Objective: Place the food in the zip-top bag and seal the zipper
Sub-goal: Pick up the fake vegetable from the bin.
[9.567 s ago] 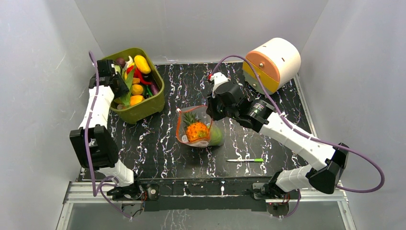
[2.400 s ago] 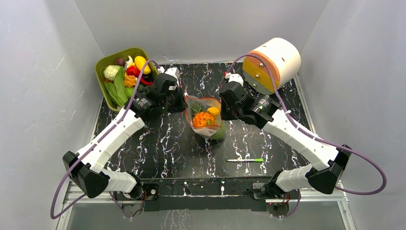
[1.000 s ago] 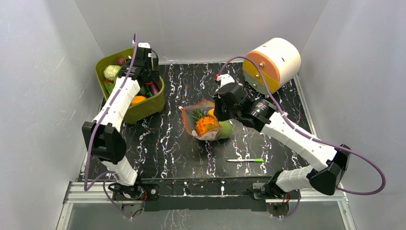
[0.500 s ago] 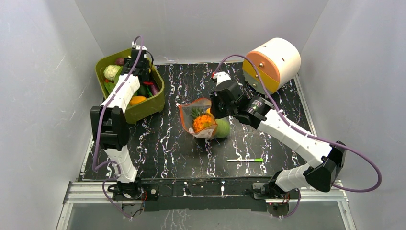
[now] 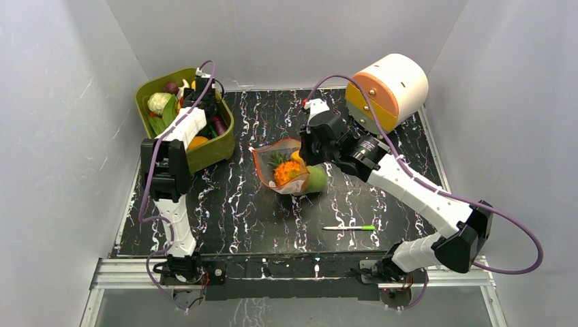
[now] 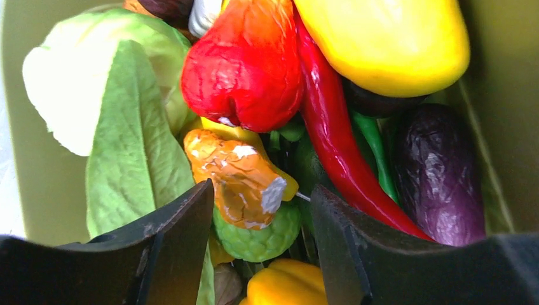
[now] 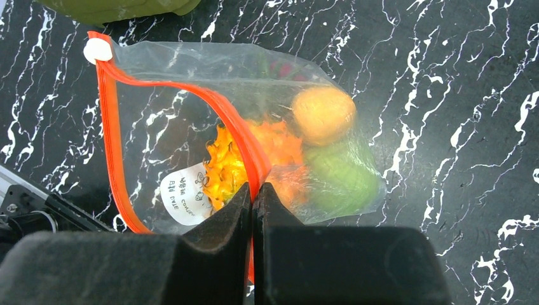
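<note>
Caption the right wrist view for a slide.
Jaws shut on the red-orange zipper strip of a clear plastic bag holding orange and green toy food.

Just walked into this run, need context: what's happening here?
The right gripper is shut on the red-orange zipper strip of the clear plastic zip-top bag, holding its mouth open. An orange toy pineapple, a round orange piece and a green piece are inside. The left gripper is open over the olive-green bin of toy food, an orange-and-white piece showing between its fingers. The bag is not sealed yet.
</note>
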Action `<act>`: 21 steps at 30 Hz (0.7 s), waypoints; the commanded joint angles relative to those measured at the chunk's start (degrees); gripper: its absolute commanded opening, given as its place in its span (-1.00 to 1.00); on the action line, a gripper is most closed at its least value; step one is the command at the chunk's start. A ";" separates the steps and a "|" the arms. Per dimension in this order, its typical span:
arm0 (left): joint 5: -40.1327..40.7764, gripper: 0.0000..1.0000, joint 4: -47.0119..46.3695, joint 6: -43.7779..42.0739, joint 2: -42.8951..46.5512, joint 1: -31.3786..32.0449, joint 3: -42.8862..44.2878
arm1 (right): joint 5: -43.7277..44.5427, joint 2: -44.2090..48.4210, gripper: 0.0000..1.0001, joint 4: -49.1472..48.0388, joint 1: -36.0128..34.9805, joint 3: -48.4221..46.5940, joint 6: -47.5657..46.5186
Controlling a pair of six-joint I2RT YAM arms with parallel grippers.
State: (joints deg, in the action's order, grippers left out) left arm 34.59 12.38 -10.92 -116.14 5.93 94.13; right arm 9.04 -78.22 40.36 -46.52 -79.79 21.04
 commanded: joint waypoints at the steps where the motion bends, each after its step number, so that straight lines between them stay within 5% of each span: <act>1: 2.91 0.07 -1.10 -1.43 -0.53 -0.57 2.29 | 0.78 0.63 -1.00 -5.27 0.72 -1.28 -1.35; 12: 3.67 -0.58 3.14 1.50 0.29 0.23 2.33 | 0.06 2.62 -1.00 -5.97 1.17 0.36 -1.08; 21: -1.77 -0.70 13.18 9.69 8.95 2.18 3.70 | -1.34 3.51 -1.00 -8.89 1.35 3.64 0.63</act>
State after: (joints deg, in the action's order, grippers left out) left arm 36.84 18.09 -7.29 -115.26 6.79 95.18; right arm 8.54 -76.82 37.54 -45.58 -76.49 20.99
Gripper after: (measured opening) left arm 0.228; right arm 0.009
